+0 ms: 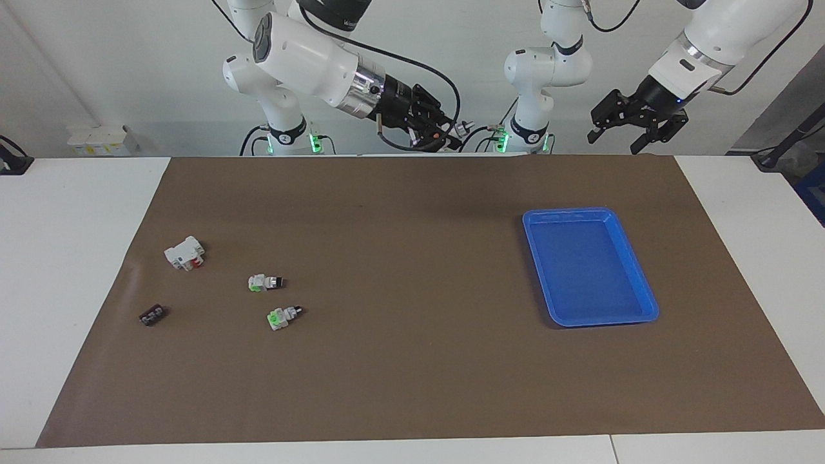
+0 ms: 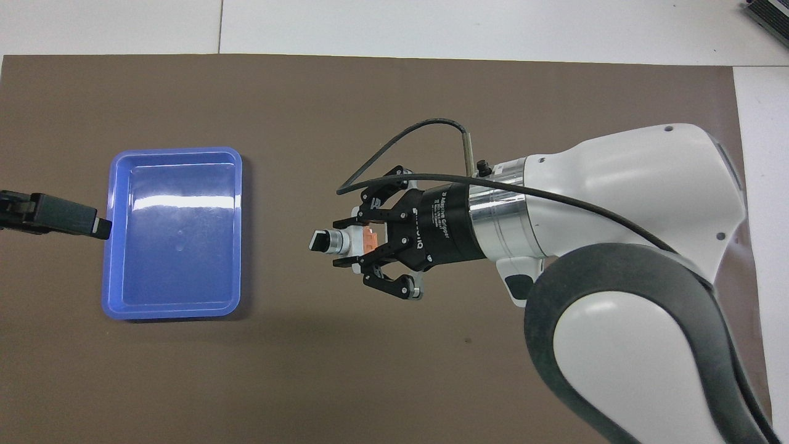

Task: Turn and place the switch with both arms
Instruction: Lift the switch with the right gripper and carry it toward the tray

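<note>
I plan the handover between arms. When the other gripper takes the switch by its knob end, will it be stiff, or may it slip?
The switch looks like hard plastic and metal, so probably stiff. Its round silver-and-black knob sticks out of the right gripper; that smooth round end may slip or turn. It looks small, so likely light.

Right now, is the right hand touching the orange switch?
Touching. The overhead view shows the right hand shut on the switch, its fingers clamped on the body, the knob end sticking out toward the blue tray.
</note>
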Tool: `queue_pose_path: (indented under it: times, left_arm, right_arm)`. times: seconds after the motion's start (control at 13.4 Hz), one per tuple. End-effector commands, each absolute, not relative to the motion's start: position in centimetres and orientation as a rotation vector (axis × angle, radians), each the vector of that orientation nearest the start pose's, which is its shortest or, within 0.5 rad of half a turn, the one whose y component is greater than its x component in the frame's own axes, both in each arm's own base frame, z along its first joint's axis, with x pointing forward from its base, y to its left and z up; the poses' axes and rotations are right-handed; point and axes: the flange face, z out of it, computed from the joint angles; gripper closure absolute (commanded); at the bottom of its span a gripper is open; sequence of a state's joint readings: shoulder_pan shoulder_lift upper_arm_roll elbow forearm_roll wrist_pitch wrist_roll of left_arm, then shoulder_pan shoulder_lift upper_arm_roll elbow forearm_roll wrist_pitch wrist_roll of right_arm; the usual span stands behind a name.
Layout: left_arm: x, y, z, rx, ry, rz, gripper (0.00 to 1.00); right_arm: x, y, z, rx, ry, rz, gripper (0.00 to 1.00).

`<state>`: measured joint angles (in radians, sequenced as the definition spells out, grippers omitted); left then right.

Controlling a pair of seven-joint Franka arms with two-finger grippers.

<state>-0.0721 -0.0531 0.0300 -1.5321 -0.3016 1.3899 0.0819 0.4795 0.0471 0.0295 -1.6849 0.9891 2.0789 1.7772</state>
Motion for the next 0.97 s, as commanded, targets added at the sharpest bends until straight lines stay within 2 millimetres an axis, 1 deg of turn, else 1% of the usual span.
queue_pose_path:
  times: [0.0,0.07,0.15,0.22,0.3,0.37,0.6,0.75,0.82,0.89]
  left_arm:
    - [50.1,-6.1,67.0,-3.572,0.328,0.174,0.0]
    - [49.8,-6.2,67.2,-3.601,0.343,0.195,0.0]
    - [49.1,-6.4,67.8,-3.598,0.388,0.187,0.05]
    - [48.5,-6.4,68.6,-3.595,0.42,0.162,0.19]
    - [47.3,-6.4,69.9,-3.587,0.462,0.111,0.22]
    - [46.8,-6.5,69.9,-3.584,0.467,0.106,0.0]
    - [46.0,-6.6,69.1,-3.577,0.432,0.122,0.0]
    - [46.3,-7.4,68.6,-3.563,0.478,0.074,0.02]
    - [46.0,-8.4,68.0,-3.536,0.488,0.036,0.07]
    - [45.9,-9.7,67.4,-3.49,0.515,-0.003,0.16]
  right_arm:
    - [51.2,37.0,62.0,-1.525,1.652,0.87,1.0]
    - [50.9,38.1,61.5,-1.526,1.65,0.862,1.0]
    - [50.6,38.9,61.1,-1.538,1.646,0.86,1.0]
    - [50.3,39.4,60.9,-1.553,1.64,0.851,1.0]
    - [50.2,39.5,60.7,-1.558,1.638,0.848,1.0]
    - [50.2,39.5,60.7,-1.56,1.635,0.847,1.0]
    - [50.2,39.5,60.5,-1.563,1.638,0.848,1.0]
    - [50.2,39.5,60.5,-1.567,1.637,0.846,1.0]
    - [50.2,39.6,60.5,-1.568,1.637,0.848,1.0]
    - [50.1,39.6,60.5,-1.57,1.637,0.85,1.0]
